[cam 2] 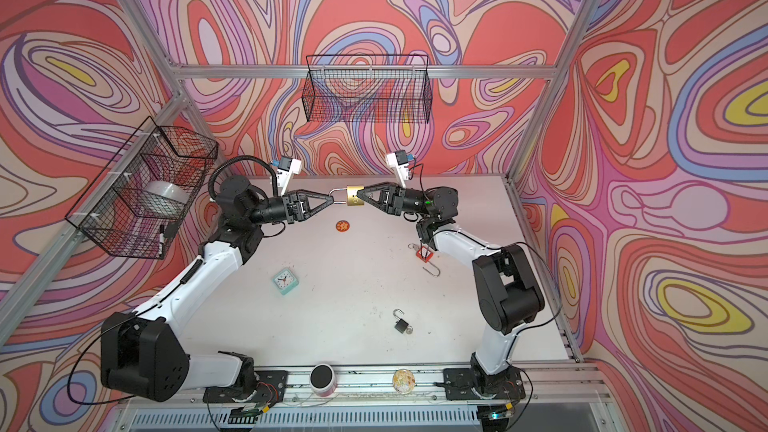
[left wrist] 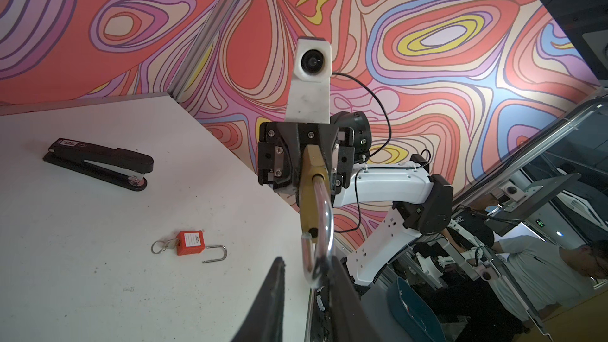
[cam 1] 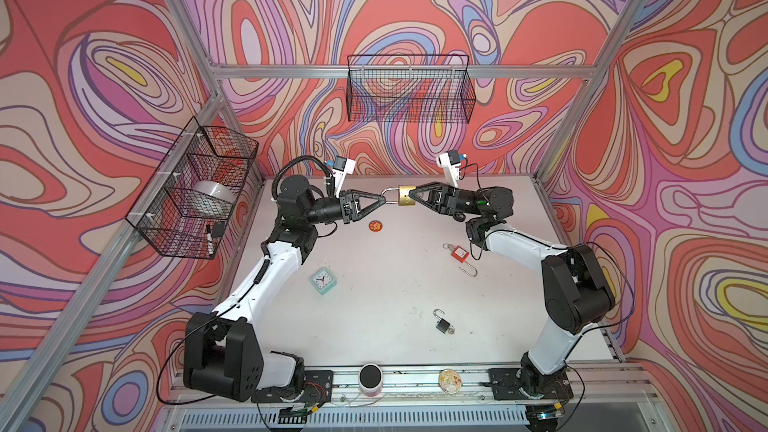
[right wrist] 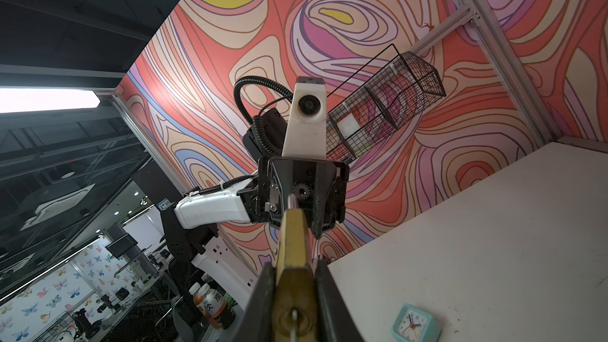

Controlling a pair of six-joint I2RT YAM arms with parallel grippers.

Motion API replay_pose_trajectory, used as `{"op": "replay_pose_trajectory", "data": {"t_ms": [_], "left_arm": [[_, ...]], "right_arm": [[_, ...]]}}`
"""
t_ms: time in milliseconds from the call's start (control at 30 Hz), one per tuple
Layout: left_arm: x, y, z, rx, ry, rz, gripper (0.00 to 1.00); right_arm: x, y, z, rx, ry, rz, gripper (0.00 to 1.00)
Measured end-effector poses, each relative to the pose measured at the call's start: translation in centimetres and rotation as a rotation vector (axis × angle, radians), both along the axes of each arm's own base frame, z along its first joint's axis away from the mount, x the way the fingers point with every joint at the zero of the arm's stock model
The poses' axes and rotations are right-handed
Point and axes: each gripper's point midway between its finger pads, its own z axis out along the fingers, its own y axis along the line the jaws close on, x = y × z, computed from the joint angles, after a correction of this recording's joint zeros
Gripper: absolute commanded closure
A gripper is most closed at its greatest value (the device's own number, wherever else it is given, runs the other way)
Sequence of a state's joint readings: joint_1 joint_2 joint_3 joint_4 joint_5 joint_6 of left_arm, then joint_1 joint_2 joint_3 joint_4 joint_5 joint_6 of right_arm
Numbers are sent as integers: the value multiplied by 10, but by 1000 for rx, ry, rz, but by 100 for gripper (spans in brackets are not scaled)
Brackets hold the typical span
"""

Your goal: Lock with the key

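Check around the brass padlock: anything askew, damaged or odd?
Nothing is spilled or damaged. One thing stands out: the brass padlock hangs in mid-air, its body clamped in the right gripper, and its shackle stands open, with the free end outside the body. The left gripper straddles the shackle without clamping it.

White links (cam 1: 257, 284), black joints (cam 1: 577, 288), corrugated cable (cam 1: 291, 164).

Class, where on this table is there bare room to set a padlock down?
Bare: the middle, bordered by clock, disc, red padlock and black padlock. Crowded: by the red padlock, beside the right arm.
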State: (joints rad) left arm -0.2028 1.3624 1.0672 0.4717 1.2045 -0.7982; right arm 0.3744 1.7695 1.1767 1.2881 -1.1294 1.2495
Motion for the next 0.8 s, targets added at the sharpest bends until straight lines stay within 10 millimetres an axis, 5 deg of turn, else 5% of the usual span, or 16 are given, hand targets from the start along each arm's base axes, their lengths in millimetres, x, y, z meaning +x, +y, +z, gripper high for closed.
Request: {"op": "replay_pose_trajectory", "data": {"t_ms": [133, 267, 800], "left_arm": [[0, 0, 0, -2, 8, -1, 82], [-1, 0, 0, -3, 11, -4, 100], [-7, -9, 0, 27, -43, -5, 100]], "right_arm": [[0, 1, -2, -7, -5, 2, 100], [1, 1, -4, -16, -2, 3, 100], [-1, 5, 4, -13, -8, 21, 100]]}}
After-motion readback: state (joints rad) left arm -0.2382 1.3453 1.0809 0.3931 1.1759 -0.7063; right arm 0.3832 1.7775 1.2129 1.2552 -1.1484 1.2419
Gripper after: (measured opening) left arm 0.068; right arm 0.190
